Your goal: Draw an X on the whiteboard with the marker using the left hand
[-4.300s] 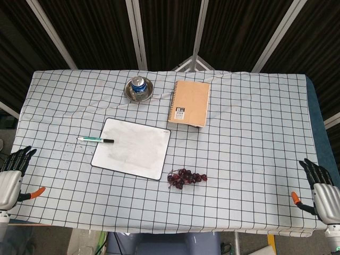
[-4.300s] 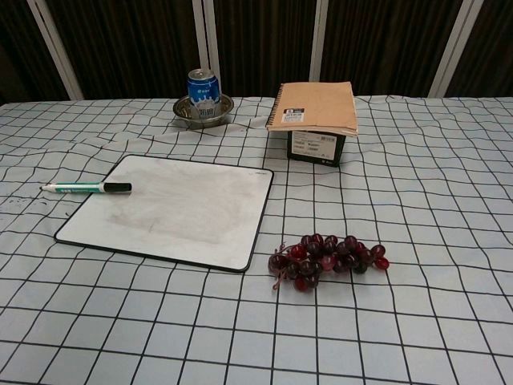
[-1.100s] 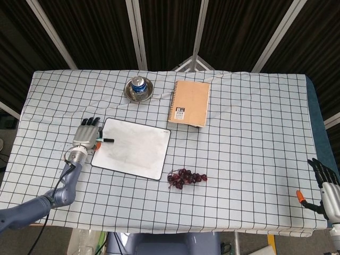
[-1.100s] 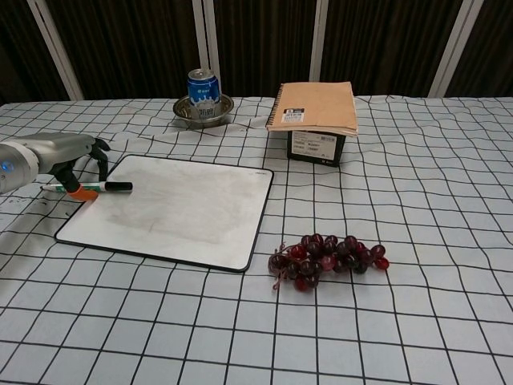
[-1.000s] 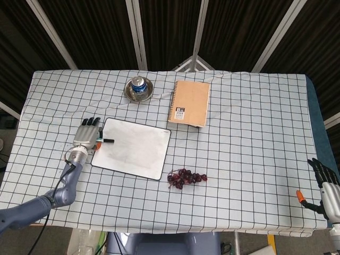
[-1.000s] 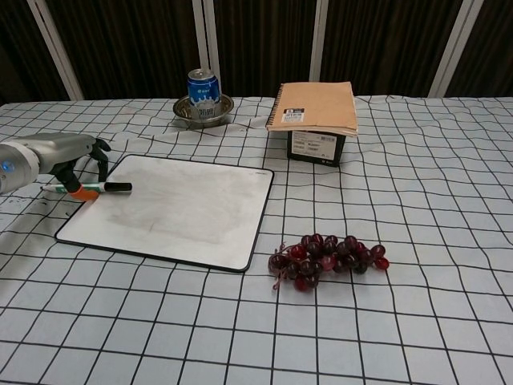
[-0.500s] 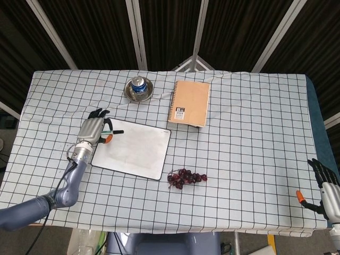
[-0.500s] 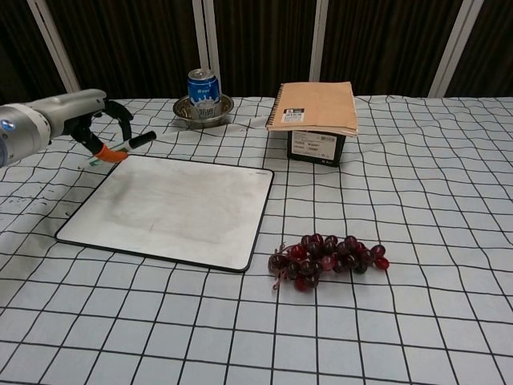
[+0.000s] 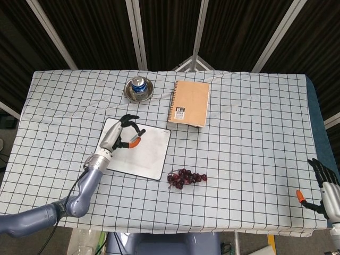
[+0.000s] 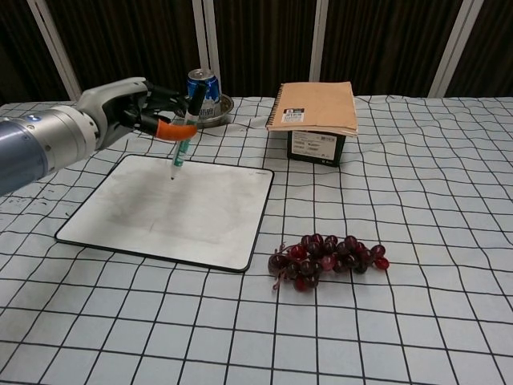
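Head view: left hand (image 9: 120, 135) holds marker (image 9: 129, 144) over smooth rectangular whiteboard (image 9: 146, 151); right hand (image 9: 324, 183) at near right edge, fingers apart, holding nothing.
Chest view: marker near upright, long axis vertical, tip down twd board's far part.

Bright even overhead light, soft faint shadows, sharp focus, dark backdrop.

Marker (image 10: 183, 143) upright over whiteboard (image 10: 172, 209)
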You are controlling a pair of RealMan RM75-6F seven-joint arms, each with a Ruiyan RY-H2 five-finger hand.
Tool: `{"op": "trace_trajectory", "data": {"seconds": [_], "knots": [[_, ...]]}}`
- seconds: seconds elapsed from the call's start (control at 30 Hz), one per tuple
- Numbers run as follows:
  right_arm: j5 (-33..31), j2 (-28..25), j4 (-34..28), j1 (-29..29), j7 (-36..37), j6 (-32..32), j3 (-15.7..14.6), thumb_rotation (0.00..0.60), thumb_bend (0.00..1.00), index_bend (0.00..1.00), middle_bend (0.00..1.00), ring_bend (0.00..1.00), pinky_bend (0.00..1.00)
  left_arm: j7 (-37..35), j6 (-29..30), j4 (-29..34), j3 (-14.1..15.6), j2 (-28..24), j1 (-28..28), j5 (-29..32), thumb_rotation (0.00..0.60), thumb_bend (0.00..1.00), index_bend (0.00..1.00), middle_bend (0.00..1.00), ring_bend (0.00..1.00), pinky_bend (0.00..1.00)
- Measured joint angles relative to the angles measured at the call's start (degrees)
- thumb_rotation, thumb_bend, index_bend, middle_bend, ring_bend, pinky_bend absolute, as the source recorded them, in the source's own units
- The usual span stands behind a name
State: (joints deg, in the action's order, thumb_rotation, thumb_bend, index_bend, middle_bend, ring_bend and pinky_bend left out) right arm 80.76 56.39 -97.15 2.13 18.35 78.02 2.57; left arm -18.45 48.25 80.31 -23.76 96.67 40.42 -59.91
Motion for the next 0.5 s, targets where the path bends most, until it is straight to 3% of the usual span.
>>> {"op": "trace_trajectory", "data": {"seconds": [0.2, 0.5], "knots": [[-0.1, -0.1, 0.1, -0.1, 0.2, 0.0, 0.0, 0.6, 0.35, 0.0, 0.0, 0.0, 0.0, -8.2, -0.4, -3.0, 1.1, 4.0, -0.3, -5.6, 0.6, 0.55, 0.7, 0.18, 0.0, 0.0], [-0.1, -0.1, 0.0, 0.0, 0.2, -0.2, 0.0, 0.6, 0.35, 0.0, 0.0, 0.0, 0.0, -11.8, -0.4, -6.1, 2.9, 5.8, -0.1, -8.4, 0.6, 0.55, 0.71, 0.19, 0.0, 0.0]]}}
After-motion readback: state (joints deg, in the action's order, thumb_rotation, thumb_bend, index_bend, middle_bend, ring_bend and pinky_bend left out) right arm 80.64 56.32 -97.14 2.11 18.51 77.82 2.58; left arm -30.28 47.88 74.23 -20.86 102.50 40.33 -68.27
